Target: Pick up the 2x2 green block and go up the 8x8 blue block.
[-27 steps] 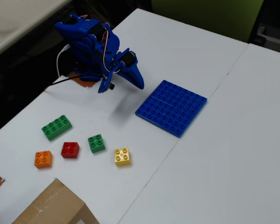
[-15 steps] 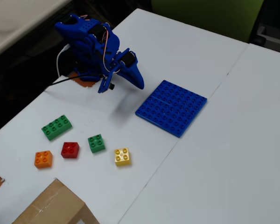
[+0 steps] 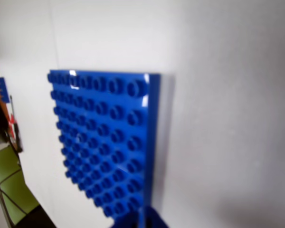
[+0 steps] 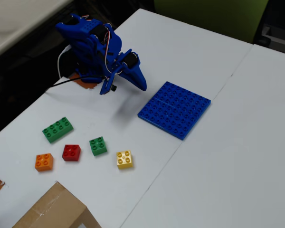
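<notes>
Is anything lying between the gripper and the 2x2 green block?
No. In the fixed view, only bare white table lies between the gripper and the 2x2 green block.

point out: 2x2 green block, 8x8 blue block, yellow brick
2x2 green block [image 4: 98,146], fixed view, studded top.
8x8 blue block [image 4: 175,109], fixed view, centre of the stud grid.
yellow brick [image 4: 124,159], fixed view, studded top.

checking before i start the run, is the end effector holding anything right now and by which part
Nothing is held. In the fixed view the end effector hangs folded by the base, clear of every brick; the 2x2 green block sits untouched on the table, and the 8x8 blue block is bare.
</notes>
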